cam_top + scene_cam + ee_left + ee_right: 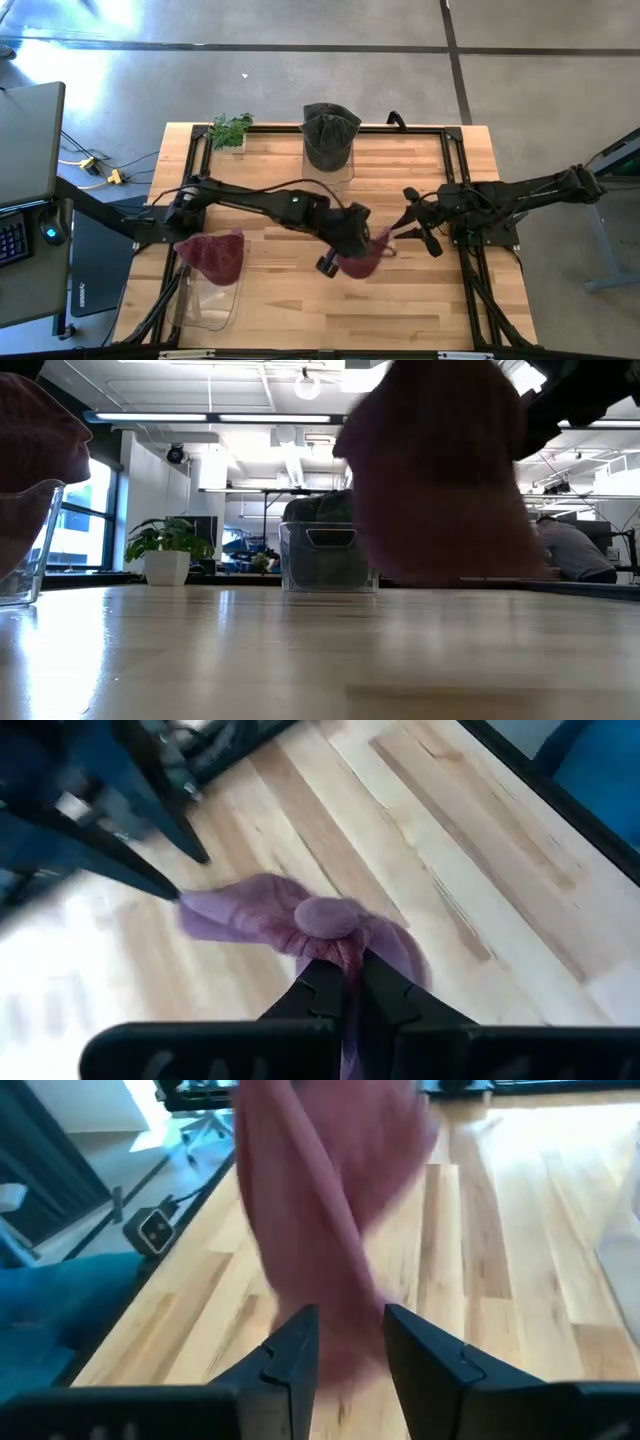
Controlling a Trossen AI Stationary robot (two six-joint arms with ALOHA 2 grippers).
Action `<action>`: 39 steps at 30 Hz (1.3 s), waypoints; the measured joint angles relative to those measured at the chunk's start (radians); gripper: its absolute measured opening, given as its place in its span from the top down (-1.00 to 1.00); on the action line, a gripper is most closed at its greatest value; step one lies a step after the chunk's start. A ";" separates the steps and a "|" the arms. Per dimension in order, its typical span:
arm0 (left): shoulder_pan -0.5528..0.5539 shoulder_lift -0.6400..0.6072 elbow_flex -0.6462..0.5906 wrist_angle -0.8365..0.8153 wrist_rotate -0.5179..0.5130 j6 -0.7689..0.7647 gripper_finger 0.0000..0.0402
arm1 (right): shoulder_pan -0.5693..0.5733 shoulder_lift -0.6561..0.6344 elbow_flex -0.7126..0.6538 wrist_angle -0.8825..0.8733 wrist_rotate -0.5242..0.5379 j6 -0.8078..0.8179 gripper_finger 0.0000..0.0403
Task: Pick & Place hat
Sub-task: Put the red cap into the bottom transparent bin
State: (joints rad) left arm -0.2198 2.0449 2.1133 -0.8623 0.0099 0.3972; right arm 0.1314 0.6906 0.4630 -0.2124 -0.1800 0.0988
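A maroon hat (pixel 365 258) hangs bunched from my left gripper (pixel 345 247) over the middle of the table, right of centre. In the low view this hat (pixel 440 470) is clear of the tabletop. My left gripper (pixel 348 982) is shut on its cloth. My right gripper (pixel 350 1342) is open and reaches in from the table's right, its fingers on either side of the hat's hanging cloth (pixel 320 1230). In the left wrist view a right fingertip (pixel 165 885) is at the hat's edge. My left gripper pinches a gathered fold of the maroon hat (pixel 345 952) between its two fingers, slanting down from the table's left. The hat is lifted clear of the table and hangs slack below and beyond the fingers. My right gripper: I cannot tell whether its open fingers touch the hat's cloth.
A second maroon hat (pixel 212 255) lies in a clear bin (pixel 205 300) near the left edge. A dark green hat (pixel 330 135) sits in a clear bin (pixel 330 555) at the far edge. A potted plant (pixel 230 130) stands at the far left corner. Bare wood lies along the near edge.
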 joint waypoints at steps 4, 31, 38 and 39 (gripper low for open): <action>-0.068 -0.002 0.163 -0.208 -0.117 0.018 1.00 | 0.001 -0.012 0.000 -0.033 0.024 0.031 0.44; -0.493 -0.057 0.244 -0.709 -0.667 -0.257 1.00 | 0.159 0.049 -0.085 0.120 0.204 0.051 0.43; -0.589 -0.079 0.243 -0.709 -0.630 -0.431 1.00 | 0.159 0.049 -0.085 0.120 0.202 0.051 0.43; -0.605 -0.086 0.243 -0.709 -0.638 -0.448 1.00 | 0.159 0.049 -0.085 0.120 0.202 0.051 0.43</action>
State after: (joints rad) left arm -0.8245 1.9584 2.3558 -1.5711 -0.6278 -0.0504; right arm 0.2909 0.7399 0.3782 -0.0925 0.0223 0.1496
